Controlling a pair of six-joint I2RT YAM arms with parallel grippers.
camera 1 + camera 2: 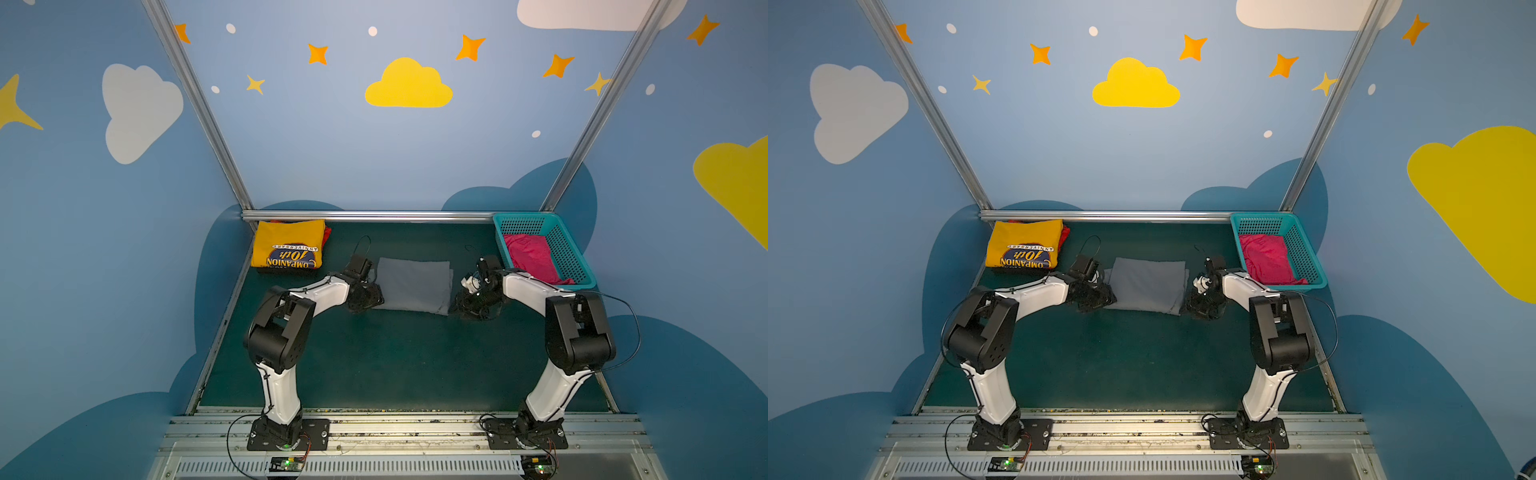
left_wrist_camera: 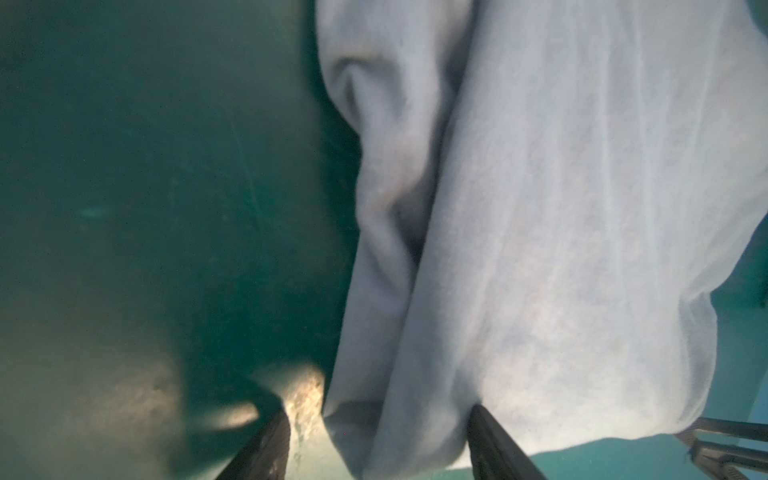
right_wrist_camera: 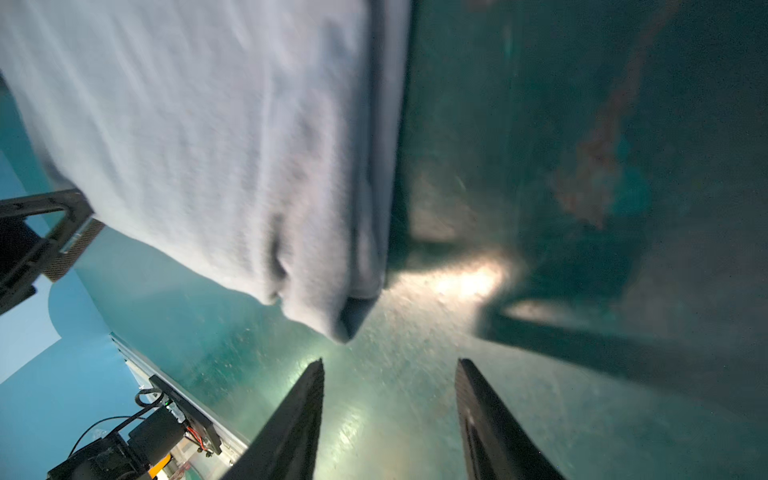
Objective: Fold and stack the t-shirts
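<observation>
Yellow t-shirt (image 1: 289, 249) folded far left; grey t-shirt (image 1: 415, 284) folded mid-surface, unstacked, between open left claw (image 2: 380, 413) and open right claw (image 3: 390, 362); pink t-shirt (image 1: 530, 257) lies crumpled in the basket (image 1: 567, 249)

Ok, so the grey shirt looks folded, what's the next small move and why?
Probably close both grippers on the shirt's near corners. The grey tee lies folded flat on the mat, the left gripper stands open around its near corner and the right gripper open just short of the other, so nothing is held. Then it can go onto the yellow tee.
</observation>
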